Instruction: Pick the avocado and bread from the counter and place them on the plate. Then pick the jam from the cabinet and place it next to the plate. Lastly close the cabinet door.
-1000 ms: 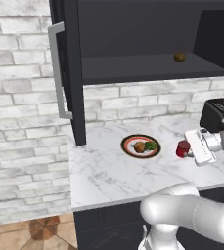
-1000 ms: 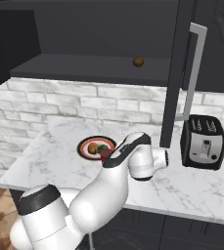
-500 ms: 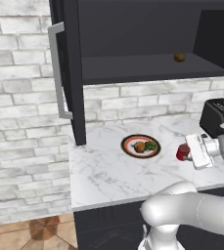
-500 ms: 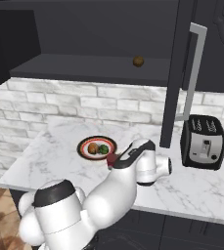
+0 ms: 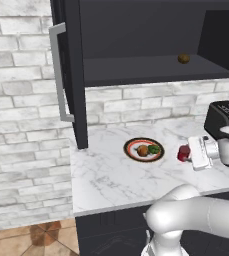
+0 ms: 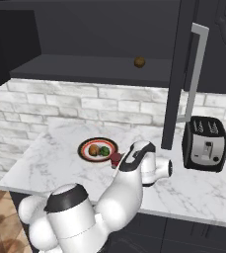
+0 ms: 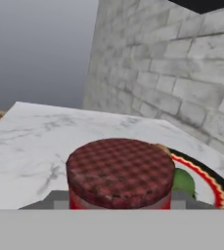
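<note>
My gripper (image 5: 191, 154) is shut on the jam (image 5: 184, 152), a small red jar with a checked lid (image 7: 121, 166), held low over the white marble counter (image 5: 106, 175). It sits just right of the plate (image 5: 131, 145); whether its base touches the marble I cannot tell. On the plate lie the orange-brown bread (image 5: 142, 150) and the dark-green avocado (image 5: 155, 148). From the right base view the jam (image 6: 116, 158) is close beside the plate (image 6: 97, 141). The cabinet (image 5: 146, 35) stands open, its cabinet door (image 5: 72, 75) swung out at the left.
A dull brown ball (image 5: 183, 58) rests on the cabinet shelf. A black toaster (image 6: 206, 143) stands on the counter to the right. The other open door (image 6: 176, 74) with its silver handle (image 6: 198, 64) hangs above the toaster. Brick wall behind.
The arm has folded lower and its elbow has swung round. The jam has stayed beside the plate's right edge, shifting only slightly.
</note>
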You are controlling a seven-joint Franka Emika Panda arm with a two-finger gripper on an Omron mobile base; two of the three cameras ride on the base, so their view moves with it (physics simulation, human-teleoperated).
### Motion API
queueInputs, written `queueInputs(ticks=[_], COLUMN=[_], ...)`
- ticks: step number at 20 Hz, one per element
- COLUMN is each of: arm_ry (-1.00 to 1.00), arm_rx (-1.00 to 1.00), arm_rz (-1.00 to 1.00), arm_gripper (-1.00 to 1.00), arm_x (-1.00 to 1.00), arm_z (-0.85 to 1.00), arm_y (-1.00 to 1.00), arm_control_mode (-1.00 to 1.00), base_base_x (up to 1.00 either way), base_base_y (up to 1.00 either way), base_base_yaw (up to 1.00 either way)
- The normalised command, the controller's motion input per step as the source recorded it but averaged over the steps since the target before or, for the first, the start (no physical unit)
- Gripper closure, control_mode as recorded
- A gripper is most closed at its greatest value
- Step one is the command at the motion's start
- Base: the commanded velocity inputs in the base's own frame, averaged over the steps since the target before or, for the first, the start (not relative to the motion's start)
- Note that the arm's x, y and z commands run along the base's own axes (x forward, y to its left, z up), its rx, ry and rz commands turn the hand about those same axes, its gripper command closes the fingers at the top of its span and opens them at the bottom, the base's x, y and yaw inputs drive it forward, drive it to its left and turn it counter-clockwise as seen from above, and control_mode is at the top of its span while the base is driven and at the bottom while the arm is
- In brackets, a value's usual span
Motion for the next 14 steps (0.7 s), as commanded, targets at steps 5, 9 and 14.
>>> queueInputs(ticks=[5,9,14], arm_ry=[0.0,0.0,0.0], arm_rx=[0.0,0.0,0.0], arm_rz=[-0.07,-0.05,-0.02], arm_gripper=[1.0,1.0,1.0], arm_x=[0.33,0.3,0.28], arm_z=[-0.3,-0.26,-0.25], arm_y=[0.0,-0.04,-0.05], arm_control_mode=[-1.0,-1.0,-1.0], base_base_x=[0.0,0.0,0.0], base_base_y=[0.0,0.0,0.0], base_base_yaw=[0.0,0.0,0.0])
